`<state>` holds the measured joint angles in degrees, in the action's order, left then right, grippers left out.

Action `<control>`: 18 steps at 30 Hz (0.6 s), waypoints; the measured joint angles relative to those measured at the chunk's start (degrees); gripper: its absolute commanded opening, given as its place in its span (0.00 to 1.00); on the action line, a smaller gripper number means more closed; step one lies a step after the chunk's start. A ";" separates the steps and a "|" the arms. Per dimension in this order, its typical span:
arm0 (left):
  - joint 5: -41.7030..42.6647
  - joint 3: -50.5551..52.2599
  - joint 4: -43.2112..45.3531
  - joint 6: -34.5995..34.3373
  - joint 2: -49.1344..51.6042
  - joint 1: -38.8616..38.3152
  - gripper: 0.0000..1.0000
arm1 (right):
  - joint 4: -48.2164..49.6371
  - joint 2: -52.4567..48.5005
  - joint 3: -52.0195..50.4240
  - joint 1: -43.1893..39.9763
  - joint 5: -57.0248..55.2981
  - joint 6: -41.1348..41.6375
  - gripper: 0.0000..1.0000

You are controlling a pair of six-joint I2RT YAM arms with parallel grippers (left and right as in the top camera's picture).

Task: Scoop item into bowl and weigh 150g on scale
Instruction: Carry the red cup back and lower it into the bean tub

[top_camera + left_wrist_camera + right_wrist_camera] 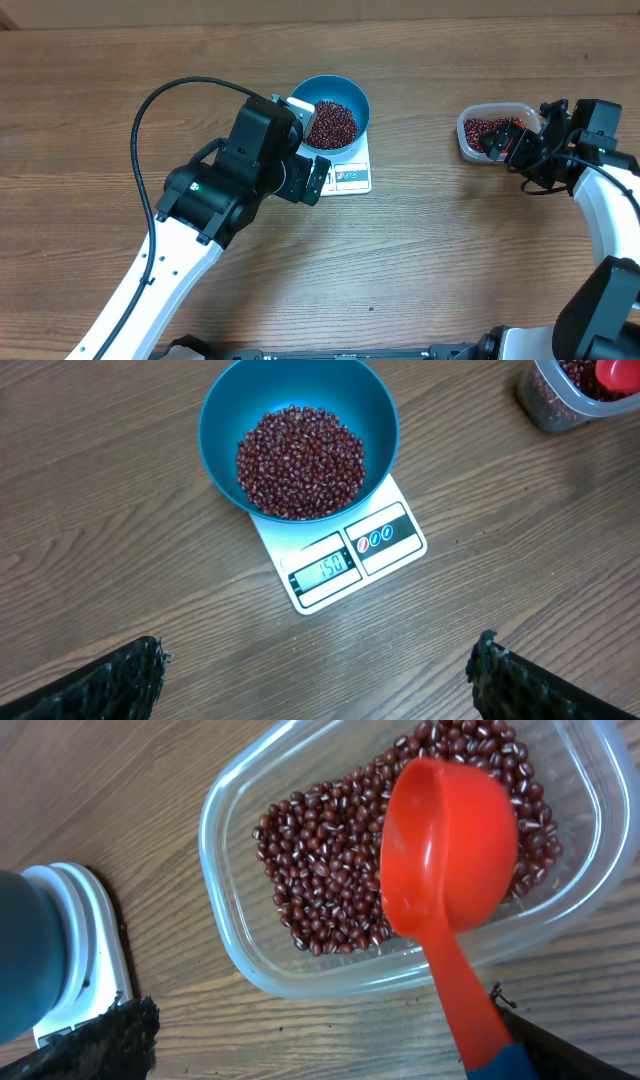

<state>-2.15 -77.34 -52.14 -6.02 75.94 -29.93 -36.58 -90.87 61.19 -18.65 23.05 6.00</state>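
Observation:
The blue bowl [222,415] stands on the white scale [388,536], and the scale's display [325,568] reads 150. A pile of red-brown beans [300,460] fills the bowl's bottom. My left gripper [320,680] hangs open over bare table just in front of the scale, nothing between its fingers. In the overhead view the left gripper [306,160] is beside the bowl [362,100]. My right gripper [320,1030] is open at the clear tub [225,910]. A red scoop [450,840] lies in the tub on more beans [320,890], its handle beside the right finger.
The clear tub [468,140] sits at the right of the table, well apart from the scale [352,177]. A black cable [150,120] loops up from the left arm. Wood table surrounds everything.

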 measured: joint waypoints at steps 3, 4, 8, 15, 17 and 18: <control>0.00 0.00 -0.04 0.00 0.00 0.00 0.99 | -0.63 0.00 0.00 0.00 -0.85 -0.02 1.00; 0.00 0.00 0.00 0.00 0.00 0.00 0.99 | -1.20 0.00 0.00 0.00 -1.99 0.00 1.00; 0.02 0.00 -0.02 0.00 0.00 0.00 0.99 | -4.09 0.00 0.00 0.00 -6.67 0.00 1.00; 0.02 0.00 -0.11 0.00 0.00 0.00 1.00 | -5.99 0.00 0.00 0.00 -12.13 -0.94 1.00; 0.00 0.00 -0.11 0.00 0.00 0.02 1.00 | -6.01 0.00 0.00 0.00 -12.61 -1.14 1.00; 0.00 0.00 -0.13 0.00 0.00 0.00 1.00 | -6.10 0.00 0.00 0.00 -12.83 -1.20 1.00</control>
<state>-2.15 -77.34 -52.27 -6.02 75.94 -29.93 -42.68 -90.87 61.19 -18.65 10.22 4.80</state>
